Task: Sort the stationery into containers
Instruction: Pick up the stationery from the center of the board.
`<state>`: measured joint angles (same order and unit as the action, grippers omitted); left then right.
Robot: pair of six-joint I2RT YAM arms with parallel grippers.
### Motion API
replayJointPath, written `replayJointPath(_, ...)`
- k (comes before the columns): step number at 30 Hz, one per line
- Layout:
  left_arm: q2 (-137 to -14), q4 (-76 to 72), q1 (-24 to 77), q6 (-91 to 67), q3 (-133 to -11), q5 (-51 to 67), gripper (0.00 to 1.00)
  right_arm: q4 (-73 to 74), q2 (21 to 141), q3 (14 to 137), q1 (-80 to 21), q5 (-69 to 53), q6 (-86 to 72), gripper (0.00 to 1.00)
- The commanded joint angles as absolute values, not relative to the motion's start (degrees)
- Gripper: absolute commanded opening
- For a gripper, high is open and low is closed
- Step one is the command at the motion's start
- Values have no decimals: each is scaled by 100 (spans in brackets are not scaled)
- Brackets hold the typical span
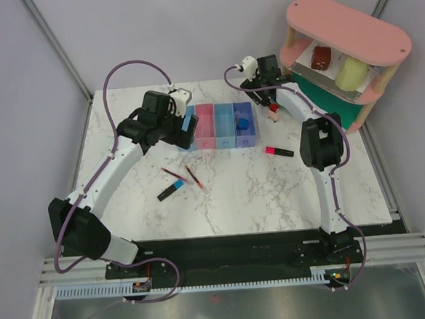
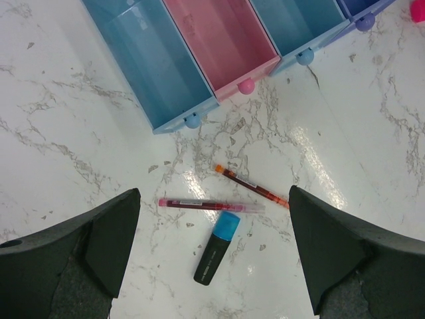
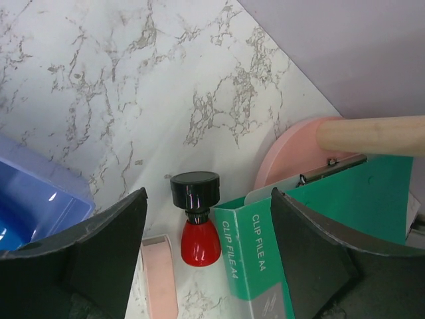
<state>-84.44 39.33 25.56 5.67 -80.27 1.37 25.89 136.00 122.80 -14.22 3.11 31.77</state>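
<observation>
Left wrist view showed us our left gripper [image 2: 214,193] spread wide over red pens [image 2: 211,205] and a blue-ended marker [image 2: 216,249] near the containers [image 2: 219,40]. Our right gripper [image 3: 209,194] gaped above a red-black bottle [image 3: 199,242].

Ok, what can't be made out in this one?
Top view: leftmost bin mostly under the left arm; blue item in the dark blue bin too small to identify.
Right wrist view: pink block cut off by the bottom edge.
Left wrist view: pink thing clipped by the top right corner.
</observation>
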Motion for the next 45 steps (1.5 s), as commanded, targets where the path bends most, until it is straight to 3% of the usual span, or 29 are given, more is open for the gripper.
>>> replayJointPath(1, -8191, 3955, 2540, 853, -7998, 18, 100, 2294, 13798, 12577, -1319, 378, 3278, 84)
replayJointPath(33, -8139, 3973, 2540, 1037, -7814, -457, 100, 2127, 14343, 12164, -1072, -536, 3480, 86)
replayJointPath(45, -8183, 3964, 2549, 1063, -7822, -501, 100, 2162, 14520, 12235, -1072, -738, 3445, 77)
